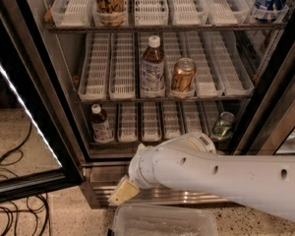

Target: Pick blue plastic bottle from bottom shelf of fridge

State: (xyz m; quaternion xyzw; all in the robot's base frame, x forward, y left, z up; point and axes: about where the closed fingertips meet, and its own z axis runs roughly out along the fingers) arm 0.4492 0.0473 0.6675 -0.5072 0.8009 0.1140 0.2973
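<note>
Tan wedge pincer [124,191] before ribbed steel fridge [101,175] base

Hand [124,191] low before fridge [96,179] base, blue plastic bottle [101,124] upright at left of bottom shelf [152,128]

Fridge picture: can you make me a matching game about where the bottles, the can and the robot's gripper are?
Things:
1. small bottle
2. big bottle
3. gold can
4. gripper

Places:
A. middle shelf, right of the big bottle
B. low down, outside, in front of the fridge base
C. bottom shelf, left end
D. middle shelf, left of the gold can

Pairs: 1-C, 2-D, 3-A, 4-B.
</note>
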